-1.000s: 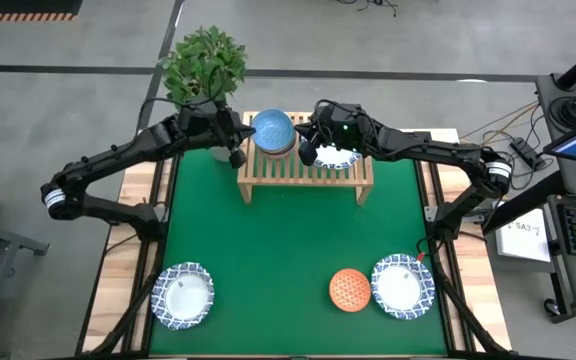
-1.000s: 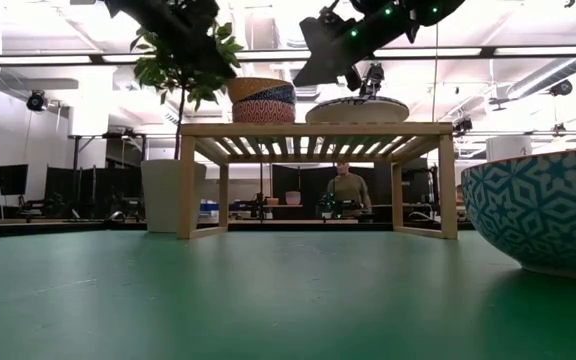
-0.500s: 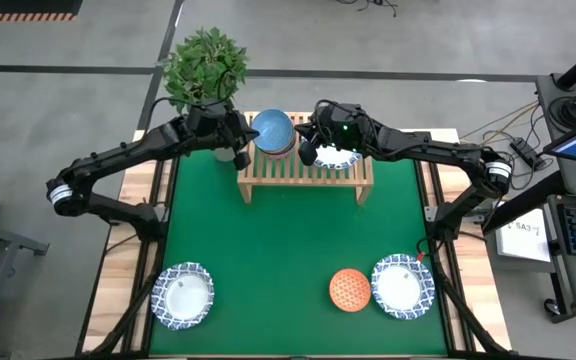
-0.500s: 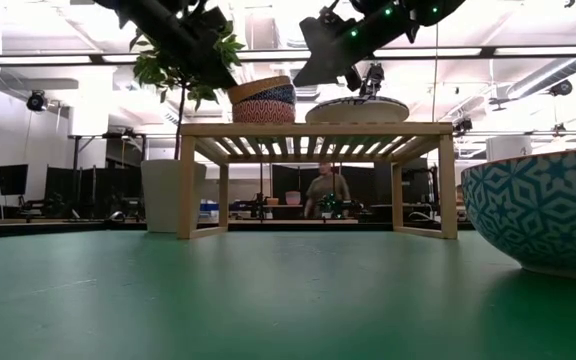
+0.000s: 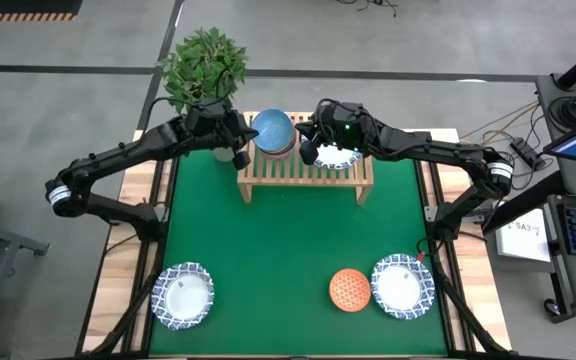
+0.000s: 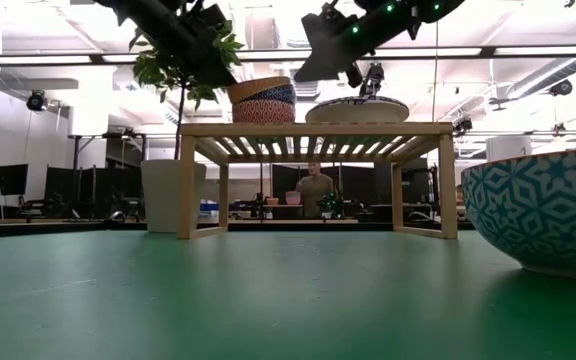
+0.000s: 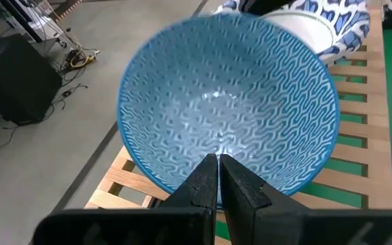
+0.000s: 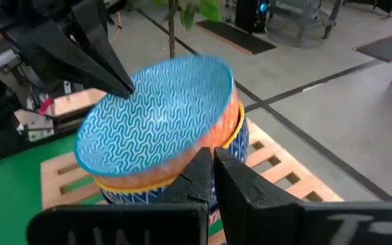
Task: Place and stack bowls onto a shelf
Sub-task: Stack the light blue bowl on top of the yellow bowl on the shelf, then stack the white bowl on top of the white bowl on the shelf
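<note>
The shelf [image 5: 305,170] is standing at the far end of the green desk [image 5: 288,240]. A stack of small bowls is sitting on its left half, with the light blue bowl [image 5: 273,129] on top. A wide white bowl [image 5: 337,156] is lying on its right half. The left pincer [image 5: 239,156] is hanging just beside the stack, fingers together and holding nothing. The right pincer [image 5: 308,153] is hanging between the stack and the wide bowl, also closed and holding nothing. Two more wide bowls [image 5: 182,296] and an orange-red bowl [image 5: 349,289] are waiting at the near edge.
</note>
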Controlling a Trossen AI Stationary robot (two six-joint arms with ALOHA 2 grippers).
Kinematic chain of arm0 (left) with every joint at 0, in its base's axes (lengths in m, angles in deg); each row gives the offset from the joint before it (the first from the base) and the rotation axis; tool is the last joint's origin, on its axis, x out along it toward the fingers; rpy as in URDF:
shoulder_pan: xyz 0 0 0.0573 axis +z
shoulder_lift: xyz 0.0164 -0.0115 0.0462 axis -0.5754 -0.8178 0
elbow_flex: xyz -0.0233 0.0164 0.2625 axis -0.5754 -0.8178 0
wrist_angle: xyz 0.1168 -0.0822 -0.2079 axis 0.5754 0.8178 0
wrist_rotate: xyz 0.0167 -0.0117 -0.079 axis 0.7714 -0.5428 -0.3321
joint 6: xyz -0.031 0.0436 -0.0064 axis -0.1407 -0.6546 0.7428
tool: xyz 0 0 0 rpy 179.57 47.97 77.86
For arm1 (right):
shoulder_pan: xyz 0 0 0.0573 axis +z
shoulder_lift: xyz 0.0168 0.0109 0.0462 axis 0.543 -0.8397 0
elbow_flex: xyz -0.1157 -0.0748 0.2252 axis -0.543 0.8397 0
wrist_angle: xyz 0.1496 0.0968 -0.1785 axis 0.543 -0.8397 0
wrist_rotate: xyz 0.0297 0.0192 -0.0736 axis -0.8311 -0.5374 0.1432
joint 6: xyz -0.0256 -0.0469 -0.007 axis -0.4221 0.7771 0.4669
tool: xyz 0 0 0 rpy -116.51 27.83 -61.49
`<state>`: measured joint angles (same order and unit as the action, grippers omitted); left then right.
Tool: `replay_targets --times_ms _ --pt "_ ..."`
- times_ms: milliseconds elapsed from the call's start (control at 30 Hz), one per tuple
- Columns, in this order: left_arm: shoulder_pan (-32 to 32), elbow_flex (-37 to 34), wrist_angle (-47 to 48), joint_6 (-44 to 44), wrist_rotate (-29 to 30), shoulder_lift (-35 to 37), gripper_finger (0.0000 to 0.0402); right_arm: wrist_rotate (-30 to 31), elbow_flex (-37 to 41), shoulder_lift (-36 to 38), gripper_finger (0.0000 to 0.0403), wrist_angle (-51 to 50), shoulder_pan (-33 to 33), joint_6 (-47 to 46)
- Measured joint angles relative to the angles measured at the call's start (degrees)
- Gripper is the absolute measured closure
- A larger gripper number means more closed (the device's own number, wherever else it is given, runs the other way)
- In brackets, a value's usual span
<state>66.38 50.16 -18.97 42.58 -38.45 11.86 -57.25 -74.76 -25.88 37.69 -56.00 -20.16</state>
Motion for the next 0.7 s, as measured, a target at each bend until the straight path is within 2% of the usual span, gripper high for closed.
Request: replay_targets --times_ms 400,600,700 --pt "-0.2 0.0 2.2 0.0 -1.8 6.1 0.0402 0.0 -0.2 4.9 0.0394 -1.6 6.0 -2.0" --pt "-0.5 0.0 5.9 1.2 -12.1 9.2 0.0402 0.0 -0.2 6.4 0.0394 -6.1 10.6 -6.4" --pt "-0.9 0.0 7.5 1.4 -17.7 10.4 0.0402 -0.1 -1.7 6.6 0.0394 -12.0 12.9 -9.8"
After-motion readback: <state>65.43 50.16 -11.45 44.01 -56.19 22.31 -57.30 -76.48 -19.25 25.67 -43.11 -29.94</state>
